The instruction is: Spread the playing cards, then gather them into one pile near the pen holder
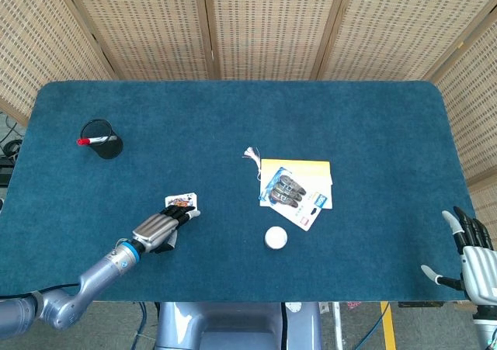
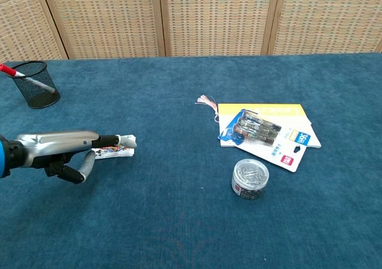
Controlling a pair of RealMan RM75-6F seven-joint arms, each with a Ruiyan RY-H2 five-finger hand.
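The stack of playing cards (image 1: 183,202) (image 2: 118,152) lies on the blue table, front left of centre. My left hand (image 1: 165,227) (image 2: 77,152) reaches over it from the near side with fingers stretched flat, and the fingertips (image 2: 128,141) lie across the top card. It holds nothing. The black mesh pen holder (image 1: 102,139) (image 2: 36,84) with a red pen stands far left at the back. My right hand (image 1: 470,254) hovers open at the table's front right corner, seen only in the head view.
A yellow notebook (image 1: 311,170) (image 2: 280,111) with a blister pack (image 1: 295,195) (image 2: 258,133) on it lies right of centre. A round tin of paper clips (image 1: 276,237) (image 2: 250,179) stands in front of it. The table's front edge (image 1: 233,299) is close to my left forearm.
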